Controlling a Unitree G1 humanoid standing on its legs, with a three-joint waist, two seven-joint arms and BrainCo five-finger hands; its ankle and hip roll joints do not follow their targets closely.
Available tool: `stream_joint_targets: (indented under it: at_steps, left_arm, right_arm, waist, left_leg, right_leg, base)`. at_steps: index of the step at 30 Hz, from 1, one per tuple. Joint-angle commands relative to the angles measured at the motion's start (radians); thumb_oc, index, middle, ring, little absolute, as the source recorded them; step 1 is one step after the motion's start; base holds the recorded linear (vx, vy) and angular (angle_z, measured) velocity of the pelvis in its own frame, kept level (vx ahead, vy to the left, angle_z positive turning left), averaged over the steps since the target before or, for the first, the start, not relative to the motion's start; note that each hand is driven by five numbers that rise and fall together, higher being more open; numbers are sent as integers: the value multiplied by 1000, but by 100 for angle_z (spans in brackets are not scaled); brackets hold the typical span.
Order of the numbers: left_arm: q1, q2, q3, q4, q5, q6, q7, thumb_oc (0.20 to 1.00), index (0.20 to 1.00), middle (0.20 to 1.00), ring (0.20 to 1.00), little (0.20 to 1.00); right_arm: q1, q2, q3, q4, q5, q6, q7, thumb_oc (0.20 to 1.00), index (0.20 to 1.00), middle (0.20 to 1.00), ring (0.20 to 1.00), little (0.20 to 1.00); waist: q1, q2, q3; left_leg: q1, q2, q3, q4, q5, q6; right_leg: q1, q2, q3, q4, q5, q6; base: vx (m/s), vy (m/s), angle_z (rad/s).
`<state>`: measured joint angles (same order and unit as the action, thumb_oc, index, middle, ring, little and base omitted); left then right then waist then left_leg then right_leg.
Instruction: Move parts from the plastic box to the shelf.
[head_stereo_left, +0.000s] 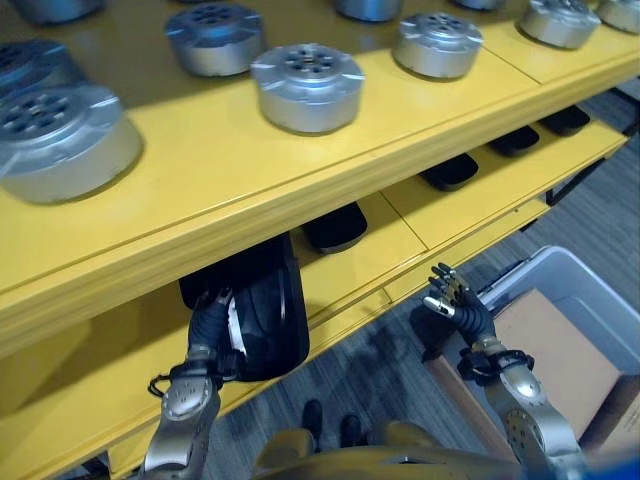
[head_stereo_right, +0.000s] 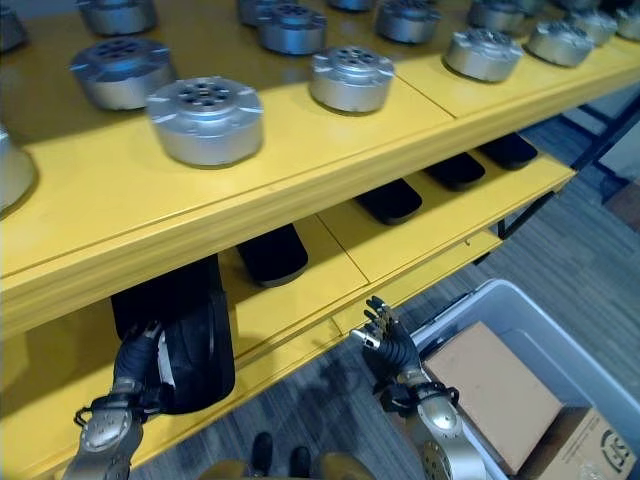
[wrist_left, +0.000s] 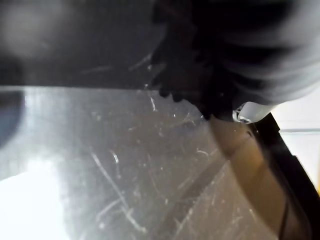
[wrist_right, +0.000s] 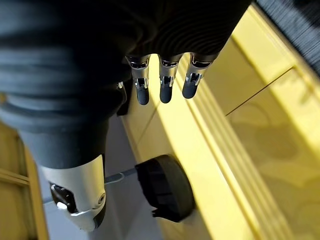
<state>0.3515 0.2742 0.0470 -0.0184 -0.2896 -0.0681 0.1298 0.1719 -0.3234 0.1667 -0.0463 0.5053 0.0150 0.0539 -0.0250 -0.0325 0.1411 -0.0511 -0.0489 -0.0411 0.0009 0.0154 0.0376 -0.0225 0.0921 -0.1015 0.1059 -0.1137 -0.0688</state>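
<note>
Nearest of all, the left hand (head_stereo_left: 212, 318) is seen at the lower shelf (head_stereo_left: 350, 262), pressed against the side of a large black part (head_stereo_left: 265, 305) that lies broad face up there under the upper board. Whether its fingers are curled round the part or lie flat against it cannot be told, since they are hidden behind it. Across the gap, the right hand (head_stereo_right: 390, 345) is held up in front of the lower shelf's edge with its fingers straight and spread, and nothing is carried in it. Just beside it on the floor, the plastic box (head_stereo_right: 560, 345) is seen with cardboard cartons (head_stereo_right: 495, 395) lying inside. Farther along the lower shelf a row of flat black parts (head_stereo_right: 390, 200) is laid out, and on the upper shelf (head_stereo_left: 230, 170) round silver parts (head_stereo_left: 308, 85) are set well apart.

The placing step is judged to be in hand. Next, the black part needs to be settled and released, and the box reached again.
</note>
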Motion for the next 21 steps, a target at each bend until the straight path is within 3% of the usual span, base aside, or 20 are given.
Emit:
stream_joint_targets:
  at_steps: [1, 6, 10, 12, 15, 19, 21]
  left_arm:
    - [-8, 30, 63, -81, -42, -62, 2, 200, 200, 200, 200, 200]
    - [-1, 29, 50, -84, -49, -55, -11, 200, 200, 200, 200, 200]
    - [-12, 23, 42, -90, -53, -59, -20, 200, 200, 200, 200, 200]
    - [-30, 27, 54, -109, -49, -63, -13, 200, 200, 200, 200, 200]
    - [-43, 19, 62, -118, -51, -67, 6, 200, 200, 200, 200, 200]
    - [-72, 17, 60, -128, -60, -73, 37, 200, 200, 200, 200, 200]
    - [-92, 19, 52, -127, -65, -73, 45, 200, 200, 200, 200, 200]
  right_arm:
    - [-24, -9, -37, -36, 39, -40, 1, 1000, 1000, 1000, 1000, 1000]
    - [-24, -20, -46, -54, 48, -47, -1, 1000, 1000, 1000, 1000, 1000]
    - [-19, -34, -70, -67, 57, -58, -9, 1000, 1000, 1000, 1000, 1000]
    - [-29, -27, -71, -63, 65, -63, -22, 1000, 1000, 1000, 1000, 1000]
    - [-18, -17, -67, -62, 81, -62, -25, 1000, 1000, 1000, 1000, 1000]
    - [-12, -12, -77, -49, 91, -67, -47, 1000, 1000, 1000, 1000, 1000]
    - [-2, -17, -103, -46, 97, -77, -68, 1000, 1000, 1000, 1000, 1000]
  waist:
    - [20, -7, -27]
    - [19, 4, -14]
    - [19, 23, 26]
    - [6, 19, 29]
    - [-8, 19, 17]
    - [-40, 60, -3]
    - [-57, 88, -2]
  left_leg:
    - [42, 6, 25, -50, -18, -15]
    - [4, -1, 6, 13, -19, -29]
    - [-74, -27, 22, 155, -25, -72]
    - [-32, 47, 104, 244, -114, -63]
    - [28, 149, 106, 239, -101, -74]
    - [99, 328, 106, 107, 43, -133]
    - [78, 401, 157, 17, 130, -180]
  right_leg:
    - [16, -72, -35, -41, 3, 134]
    - [36, -77, -64, -68, 3, 121]
    - [39, -102, -129, -67, -5, 103]
    - [17, -142, -164, -34, -4, 100]
    - [14, -161, -191, -14, -19, 93]
    - [-27, -195, -237, 57, -61, 106]
    - [-54, -250, -276, 138, -77, 120]
  base:
    - [-34, -61, -1]
    - [-107, -81, 25]
    - [-213, -56, 59]
    - [-241, -23, 116]
    - [-78, 22, 58]
    - [-40, 141, 47]
    - [1, 266, 76]
